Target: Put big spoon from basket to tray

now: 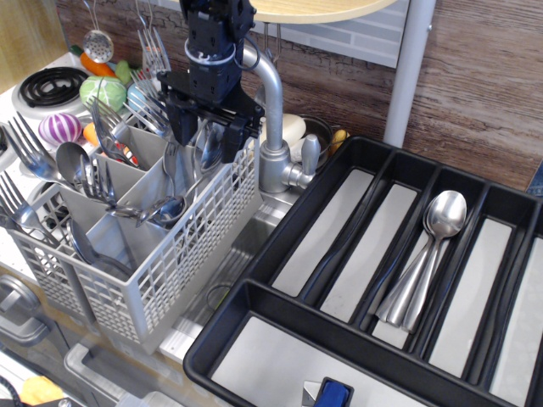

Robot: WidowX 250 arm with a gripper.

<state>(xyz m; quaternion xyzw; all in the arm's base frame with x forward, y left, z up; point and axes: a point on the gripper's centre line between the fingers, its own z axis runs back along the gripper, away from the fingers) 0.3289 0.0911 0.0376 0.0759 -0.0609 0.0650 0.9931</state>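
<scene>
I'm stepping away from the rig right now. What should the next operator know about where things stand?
Hand: open, fingers lowered into the basket's rear compartment, straddling the big spoon; no grip visible.
Big spoon: standing bowl-up in the basket among forks and smaller spoons.
Tray: right of the basket; spoons already lie in one long slot.
Done: approach to the spoon.
Left: close, lift clear, carry to the tray, release.

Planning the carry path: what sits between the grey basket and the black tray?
In the only view, a steel faucet stands between the basket and the tray, with a sink basin below.
</scene>
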